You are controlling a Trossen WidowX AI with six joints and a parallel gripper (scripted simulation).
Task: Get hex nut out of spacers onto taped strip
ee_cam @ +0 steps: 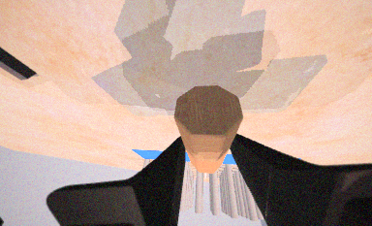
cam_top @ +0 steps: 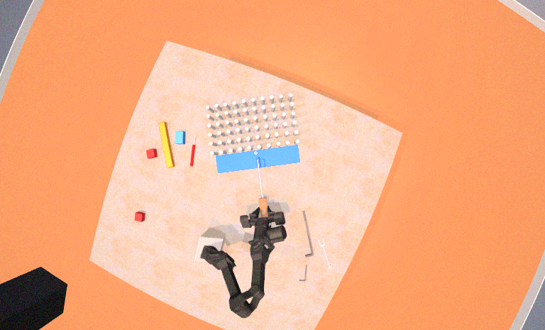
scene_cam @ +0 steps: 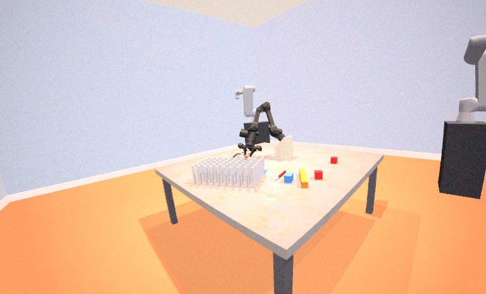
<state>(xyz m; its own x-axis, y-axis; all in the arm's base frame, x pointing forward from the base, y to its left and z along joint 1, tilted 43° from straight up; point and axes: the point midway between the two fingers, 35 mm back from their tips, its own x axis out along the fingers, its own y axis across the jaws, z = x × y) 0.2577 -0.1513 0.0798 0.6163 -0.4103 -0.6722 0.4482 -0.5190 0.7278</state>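
Observation:
The metal spacers [cam_top: 252, 100] [scene_cam: 229, 172] [ee_cam: 214, 197] stand upright in rows behind the blue taped strip [cam_top: 233, 164] [ee_cam: 145, 153]. The nut, a small pale ring [cam_top: 255, 152], is on the strip near its spacer-side edge, close to the front row. My gripper [cam_top: 262, 212] [scene_cam: 247, 155] [ee_cam: 205, 138] is shut on the wooden handle [cam_top: 262, 204] [ee_cam: 208, 110] of a thin-shafted tool. The shaft [cam_top: 260, 179] reaches over the strip; its tip is just short of the nut, with a shadow beside it. Tip height and any contact with the nut cannot be told.
A long grey L-shaped tool [cam_top: 307, 234], a short hook [cam_top: 306, 272] and a pale fork [cam_top: 325, 252] lie right of the arm. A red-handled tool [cam_top: 192, 155], blue block [cam_top: 179, 137], yellow bar [cam_top: 165, 145] and two red cubes [cam_top: 150, 153] [cam_top: 139, 216] are left.

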